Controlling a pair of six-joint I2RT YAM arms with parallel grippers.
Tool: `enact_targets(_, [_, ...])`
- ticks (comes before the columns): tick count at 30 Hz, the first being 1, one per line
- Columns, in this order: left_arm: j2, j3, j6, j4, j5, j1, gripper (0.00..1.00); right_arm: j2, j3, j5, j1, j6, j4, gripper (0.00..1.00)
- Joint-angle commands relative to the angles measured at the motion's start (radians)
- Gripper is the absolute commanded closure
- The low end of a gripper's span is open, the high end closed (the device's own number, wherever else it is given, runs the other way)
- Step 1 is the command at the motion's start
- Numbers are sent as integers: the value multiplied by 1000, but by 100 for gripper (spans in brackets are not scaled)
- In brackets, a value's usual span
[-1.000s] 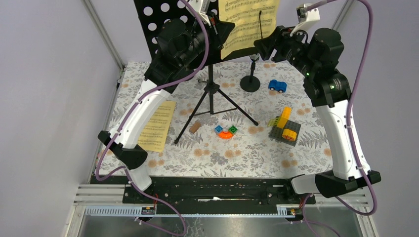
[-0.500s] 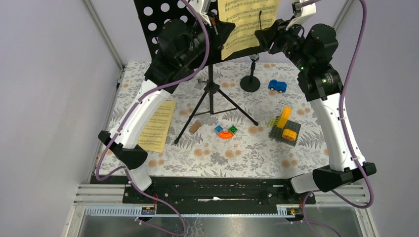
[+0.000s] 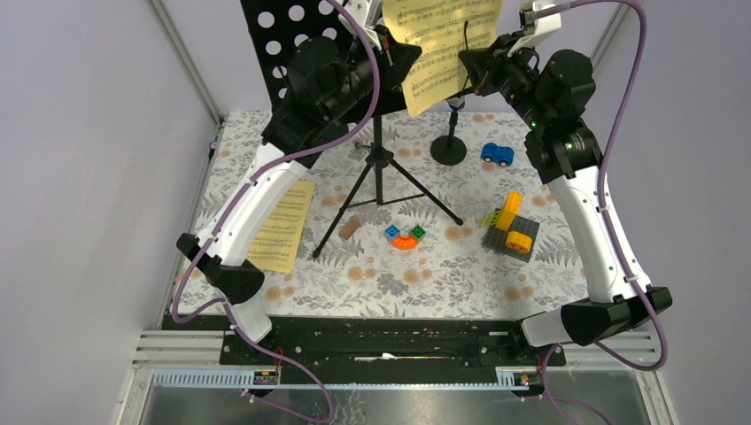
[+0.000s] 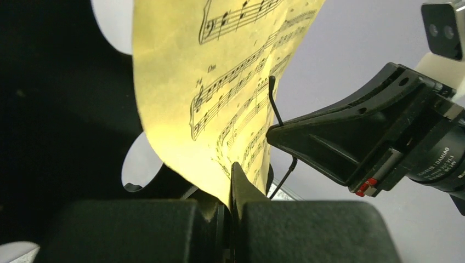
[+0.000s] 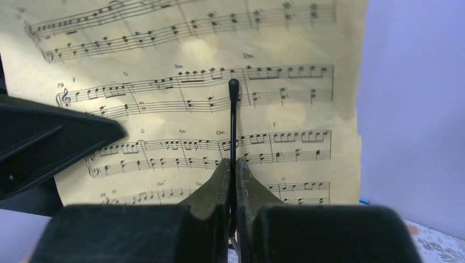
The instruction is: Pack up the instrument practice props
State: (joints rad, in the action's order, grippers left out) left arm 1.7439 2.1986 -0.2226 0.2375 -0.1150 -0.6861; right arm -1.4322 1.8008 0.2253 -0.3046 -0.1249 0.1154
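The black perforated music rack (image 3: 282,28) stands on its tripod (image 3: 381,177) at the back of the table. A yellow sheet-music page (image 3: 443,44) hangs in front of the rack. My left gripper (image 4: 231,181) is shut on that page's left edge. A thin black wire (image 5: 233,109) with a rounded tip runs upright in front of the page (image 5: 192,66). My right gripper (image 5: 233,167) is shut on this wire. A second yellow page (image 3: 282,226) lies flat at the table's left. A black round-based mic holder (image 3: 449,149) stands behind the tripod. No microphone shows.
A small blue toy car (image 3: 497,154) sits right of the mic holder. An orange curved block (image 3: 406,239) lies in front of the tripod, and a small brown piece (image 3: 349,227) lies by one leg. A grey plate with yellow blocks (image 3: 511,232) stands at the right.
My right gripper has moved toward the page and closed on the thin black wire. The page has swung slightly. The left arm has barely moved.
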Motion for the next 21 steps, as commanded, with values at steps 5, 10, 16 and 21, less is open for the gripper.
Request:
enact_targets(5, [-73, 2, 44, -4, 62, 6, 100, 80, -116, -38, 4, 5, -172, 100])
enact_targets(10, [-90, 1, 67, 15, 99, 5, 100, 98, -152, -33, 4, 10, -218, 100])
enact_targets(16, [-141, -11, 83, 67, 139, 6, 100, 97, -157, -36, 4, 11, -224, 100])
enact_targets(21, [-231, -44, 81, 146, 162, 6, 100, 103, -174, -40, 3, 13, -226, 100])
